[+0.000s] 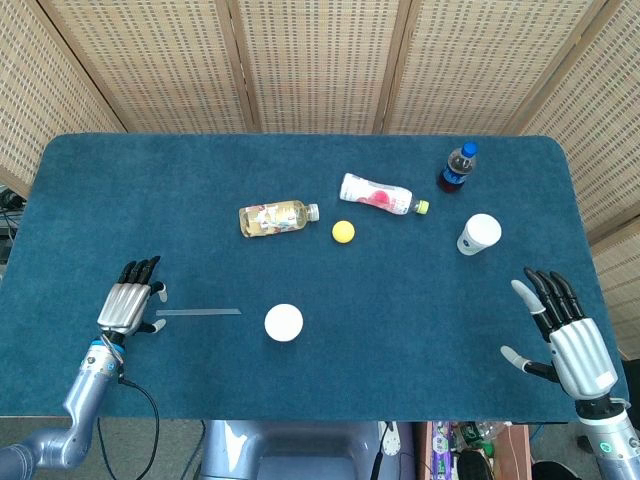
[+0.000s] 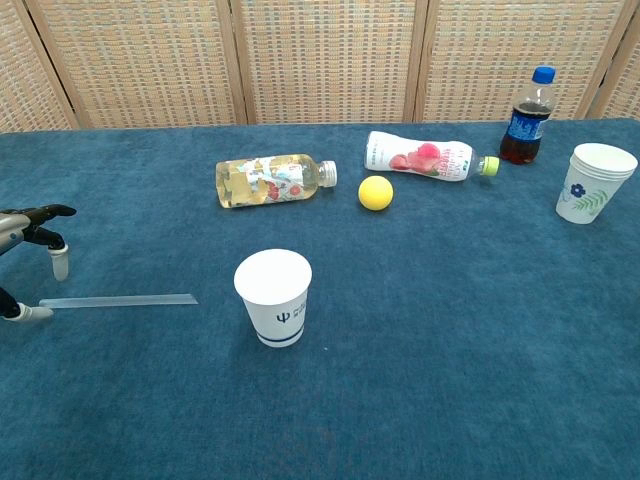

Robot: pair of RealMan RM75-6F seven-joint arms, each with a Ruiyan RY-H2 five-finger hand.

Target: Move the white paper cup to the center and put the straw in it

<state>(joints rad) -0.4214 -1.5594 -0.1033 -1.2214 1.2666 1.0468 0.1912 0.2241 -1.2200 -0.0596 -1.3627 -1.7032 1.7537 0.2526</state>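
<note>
The left hand hovers palm-down, fingers spread and holding nothing, at the left end of the clear straw, which lies flat on the blue table. The white paper cup stands upright just right of the straw. The right hand is spread and empty near the table's right edge, below a flower-print cup. A tea bottle, yellow ball and pink-labelled bottle lie further back, beside an upright cola bottle.

From the chest, the left hand's fingertips flank the straw's left end; whether they touch it is unclear. The white paper cup stands near the middle.
</note>
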